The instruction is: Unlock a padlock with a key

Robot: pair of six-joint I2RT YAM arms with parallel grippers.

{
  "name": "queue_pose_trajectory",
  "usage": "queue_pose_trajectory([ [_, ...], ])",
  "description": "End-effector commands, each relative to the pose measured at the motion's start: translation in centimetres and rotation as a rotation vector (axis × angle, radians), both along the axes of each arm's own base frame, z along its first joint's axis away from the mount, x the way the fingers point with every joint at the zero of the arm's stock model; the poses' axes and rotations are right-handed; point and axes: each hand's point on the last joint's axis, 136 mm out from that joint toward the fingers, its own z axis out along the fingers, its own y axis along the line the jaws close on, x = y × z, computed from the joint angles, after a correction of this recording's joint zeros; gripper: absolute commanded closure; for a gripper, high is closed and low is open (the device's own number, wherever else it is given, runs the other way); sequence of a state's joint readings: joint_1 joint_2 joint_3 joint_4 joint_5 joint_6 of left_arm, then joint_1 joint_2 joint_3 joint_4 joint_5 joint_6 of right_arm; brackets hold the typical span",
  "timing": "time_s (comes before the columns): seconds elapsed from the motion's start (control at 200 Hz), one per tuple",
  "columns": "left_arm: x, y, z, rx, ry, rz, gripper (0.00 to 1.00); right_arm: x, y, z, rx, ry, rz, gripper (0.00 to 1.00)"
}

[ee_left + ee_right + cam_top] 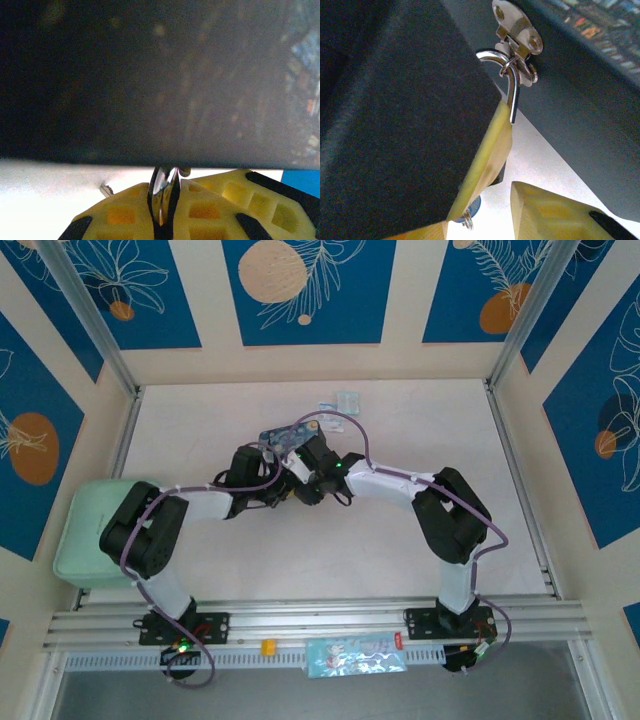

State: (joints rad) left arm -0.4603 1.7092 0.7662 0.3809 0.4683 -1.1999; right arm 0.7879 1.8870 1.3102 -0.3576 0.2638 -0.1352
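Observation:
The blue-and-yellow tin (283,434) stands mid-table with both grippers pressed against its near side. From the tin's silver hasp (518,30) hangs the padlock's thin shackle (512,87); one straight leg ends free. The padlock body is mostly hidden behind a yellow finger (490,150) of the left gripper. My left gripper (165,200) is shut on shiny silver metal of the padlock (165,187), right under the tin's dark wall (150,80). The right gripper (485,225) is open just below. A silvery key ring (468,218) with a blue tag (474,206) pokes out under the left gripper.
A pale green pad (90,530) lies at the table's left edge. A small clear packet (347,400) sits behind the tin. On the near rail rest a patterned packet (355,655) and a yellow block (267,646). Walls fence in the table.

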Motion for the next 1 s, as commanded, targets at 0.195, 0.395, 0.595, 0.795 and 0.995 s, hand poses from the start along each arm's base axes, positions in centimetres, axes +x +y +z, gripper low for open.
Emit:
queue_pose_trajectory([
  [0.195,0.3,-1.9,4.4,-0.111,-0.063,-0.061,1.00,0.2,0.6,-0.4,-0.022,-0.058,0.044,0.63],
  [0.395,0.2,-1.9,5.1,-0.113,-0.069,-0.069,1.00,0.6,0.6,-0.4,-0.037,-0.088,0.056,0.61],
  [0.595,0.4,-2.0,5.6,-0.120,-0.077,-0.071,1.00,1.3,0.9,0.2,-0.030,-0.123,0.058,0.82],
  [0.795,0.2,-2.0,5.9,-0.119,-0.087,-0.087,1.00,1.2,1.3,1.0,0.022,-0.103,0.070,0.98],
  [0.995,-0.4,-2.0,5.6,-0.124,-0.105,-0.121,1.00,0.3,2.2,3.8,0.276,0.131,0.072,1.00],
])
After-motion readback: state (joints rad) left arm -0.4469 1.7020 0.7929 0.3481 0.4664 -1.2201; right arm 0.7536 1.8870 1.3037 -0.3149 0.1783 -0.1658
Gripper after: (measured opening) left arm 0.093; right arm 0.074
